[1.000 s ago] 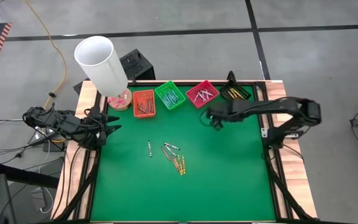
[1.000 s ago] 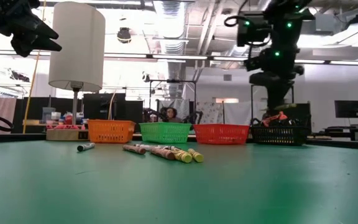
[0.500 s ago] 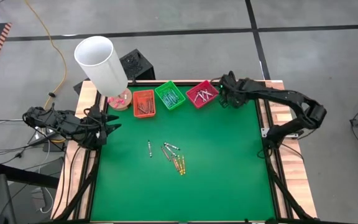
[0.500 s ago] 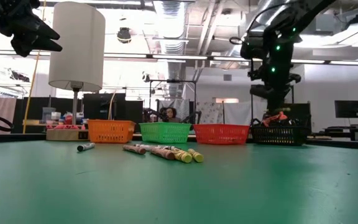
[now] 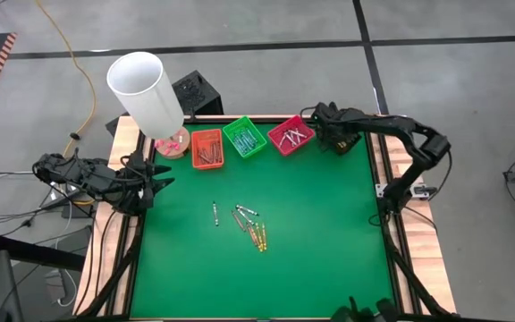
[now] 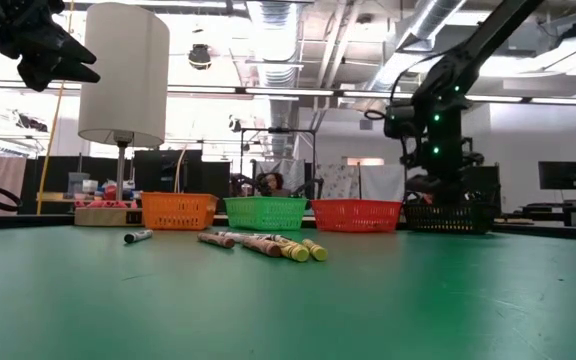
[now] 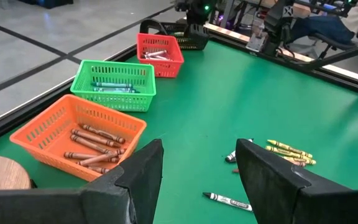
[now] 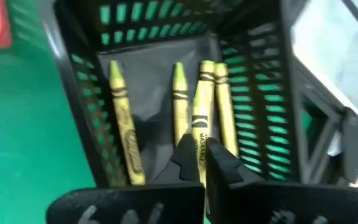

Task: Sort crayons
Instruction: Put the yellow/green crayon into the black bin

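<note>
Black mesh tray (image 8: 241, 81): sitting directly under the right gripper (image 8: 199, 149), whose fingers are pinching a yellow crayon (image 8: 199, 112) over the tray's interior. Four more yellow crayons (image 8: 123, 124) are lying on the tray floor, one just behind the pinched stick, one on either side of it and one farther off.

Red tray (image 5: 291, 135), green tray (image 5: 245, 137), orange tray (image 5: 207, 148): standing in a row beside the right gripper (image 5: 332, 134), each holding crayons; those in the orange tray are brownish.

Loose crayons (image 5: 249, 225): lying in a cluster at mid-table on the green mat (image 5: 329, 250), well apart from both grippers; yellow sticks and a few dark-wrapped ones, with one single stick (image 5: 215, 213) lying just apart.

Left gripper (image 7: 197, 180): hovering at the mat's edge near the orange tray, fingers spread, holding nothing.

White lamp (image 5: 146, 89): standing behind the left gripper.
</note>
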Motion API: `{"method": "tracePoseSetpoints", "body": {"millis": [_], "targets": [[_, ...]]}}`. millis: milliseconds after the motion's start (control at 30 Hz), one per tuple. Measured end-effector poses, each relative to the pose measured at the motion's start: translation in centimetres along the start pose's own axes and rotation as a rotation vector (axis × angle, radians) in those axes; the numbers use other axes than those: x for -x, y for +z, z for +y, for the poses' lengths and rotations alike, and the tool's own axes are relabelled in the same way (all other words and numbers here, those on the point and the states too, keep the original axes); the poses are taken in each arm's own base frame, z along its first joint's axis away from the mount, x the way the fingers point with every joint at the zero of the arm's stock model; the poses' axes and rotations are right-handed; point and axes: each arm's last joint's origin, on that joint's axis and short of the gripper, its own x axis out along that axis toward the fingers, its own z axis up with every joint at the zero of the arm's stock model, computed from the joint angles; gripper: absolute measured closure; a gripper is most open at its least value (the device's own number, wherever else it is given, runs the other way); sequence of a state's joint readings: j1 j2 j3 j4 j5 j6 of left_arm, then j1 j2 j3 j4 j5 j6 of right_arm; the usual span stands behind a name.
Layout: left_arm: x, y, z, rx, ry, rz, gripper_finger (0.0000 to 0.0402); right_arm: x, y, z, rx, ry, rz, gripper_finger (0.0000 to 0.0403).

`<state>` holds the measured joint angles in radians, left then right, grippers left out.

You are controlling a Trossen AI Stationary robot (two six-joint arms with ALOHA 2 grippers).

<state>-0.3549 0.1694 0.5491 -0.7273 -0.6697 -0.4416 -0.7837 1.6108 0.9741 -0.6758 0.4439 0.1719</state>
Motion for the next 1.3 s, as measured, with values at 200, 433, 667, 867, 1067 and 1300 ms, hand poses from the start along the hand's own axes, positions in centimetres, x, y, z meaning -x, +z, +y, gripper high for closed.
{"method": "tracePoseSetpoints", "body": {"millis": [200,433,667,867,1067,1300], "targets": [[0.0,0.0,0.0,0.0,0.0,0.0,0.021,-0.9,0.3,0.2,-0.014,0.028,0.005,0.0364],[0.0,0.0,0.0,0.0,0.0,0.0,0.021,-0.7,0.3,-0.1,-0.024,0.026,0.002,0.0337],[0.0,0.0,0.0,0.0,0.0,0.0,0.021,0.8,0.4,-0.2,-0.033,0.055,-0.057,0.0335],[0.0,0.0,0.0,0.0,0.0,0.0,0.021,5.6,-0.1,-0.7,-0.064,0.132,-0.218,0.0335],[0.0,0.0,0.0,0.0,0.0,0.0,0.021,10.9,-1.4,0.5,-0.115,0.389,-0.371,0.0335],[0.0,0.0,0.0,0.0,0.0,0.0,0.021,14.6,-3.8,5.2,-0.063,0.603,-0.42,0.0335]]}}
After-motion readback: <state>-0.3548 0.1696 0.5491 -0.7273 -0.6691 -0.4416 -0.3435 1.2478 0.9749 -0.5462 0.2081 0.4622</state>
